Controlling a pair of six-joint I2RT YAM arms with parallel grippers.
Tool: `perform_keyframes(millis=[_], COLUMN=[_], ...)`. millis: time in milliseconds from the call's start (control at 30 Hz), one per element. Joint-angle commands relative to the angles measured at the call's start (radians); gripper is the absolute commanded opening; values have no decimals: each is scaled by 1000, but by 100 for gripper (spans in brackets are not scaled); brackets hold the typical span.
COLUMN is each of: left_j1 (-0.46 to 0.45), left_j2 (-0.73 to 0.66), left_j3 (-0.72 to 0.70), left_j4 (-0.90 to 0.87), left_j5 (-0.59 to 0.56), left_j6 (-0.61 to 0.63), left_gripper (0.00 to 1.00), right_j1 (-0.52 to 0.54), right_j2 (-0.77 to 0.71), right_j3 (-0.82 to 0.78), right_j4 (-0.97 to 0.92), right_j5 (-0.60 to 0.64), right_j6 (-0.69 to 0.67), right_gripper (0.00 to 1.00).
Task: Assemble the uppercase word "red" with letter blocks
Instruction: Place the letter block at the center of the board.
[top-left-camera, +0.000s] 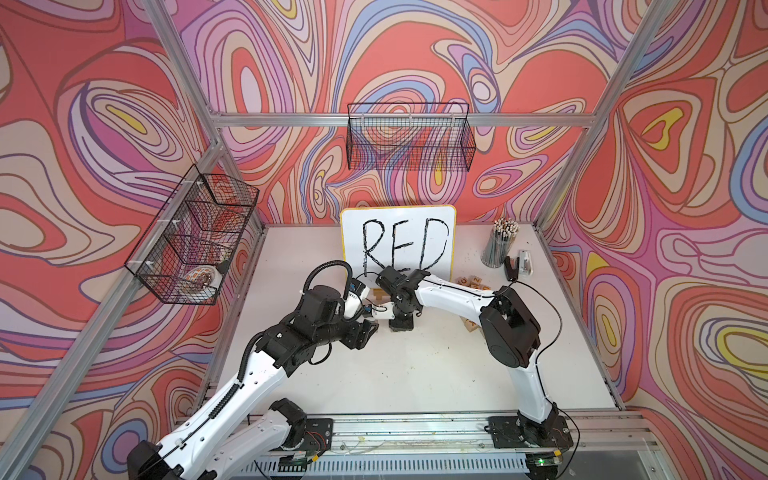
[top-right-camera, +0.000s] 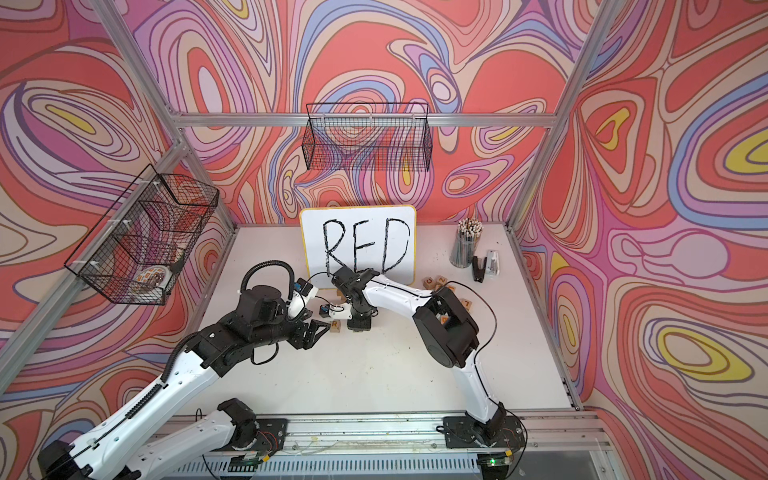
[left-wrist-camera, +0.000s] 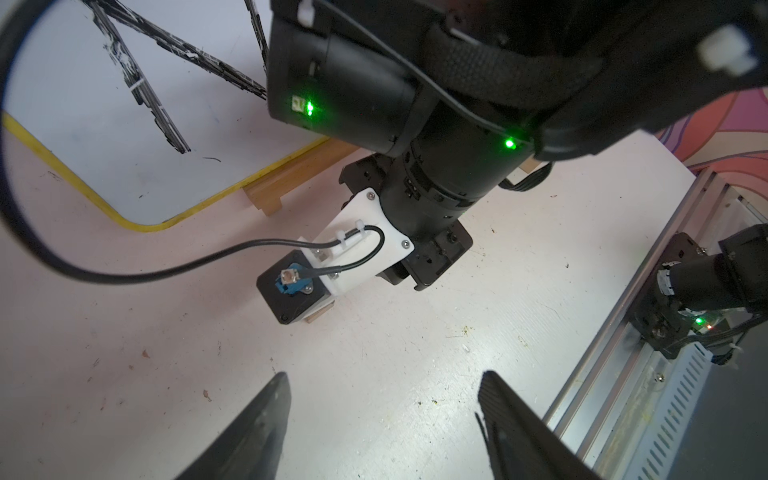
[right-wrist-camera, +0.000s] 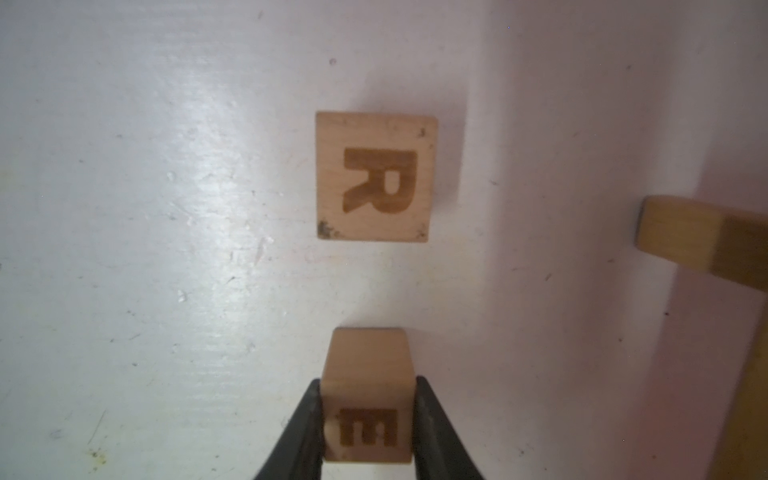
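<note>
The right gripper (right-wrist-camera: 368, 399) pinches the E block (right-wrist-camera: 365, 419) tight on two sides. It holds the block low over the worktop (right-wrist-camera: 166, 208), just right of the R block (right-wrist-camera: 376, 176). I cannot tell if the E block touches the worktop yet. The R block lies flat in the middle, a bit nearer than the board (top-left-camera: 397, 241), with a gap between the two blocks. The left gripper (left-wrist-camera: 382, 399) hangs just left of the R block, spread wide with nothing in it. A few things could go wrong. If the right gripper lets go high up, the E block could bounce or tip onto another face. If it comes in crooked, the E could sit turned next to the R. If it pushes too far left, it could knock the R block out of place, maybe into the left gripper. When the fingers (right-wrist-camera: 307, 432) open, one could drag the E block along. The D is not placed yet; it is probably in the pile of blocks (top-right-camera: 436, 282) far on the right.
</note>
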Motion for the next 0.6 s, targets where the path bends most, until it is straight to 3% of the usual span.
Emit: perform_keyframes(millis=[0,567], left_j1=[-7,-9], left_j2=[-6,-7], left_j3=[-12,-12], left_j4=[-19,-19], left_j5=[-11,-11], left_j6=[-5,-5], left_gripper=[75,75], right_j1=[6,5], right_j2=[23,19], right_j3=[-18,-30], right_j4=[17,11], right_j5=[12,14], right_j6=[-11,-14], right_gripper=[23,24])
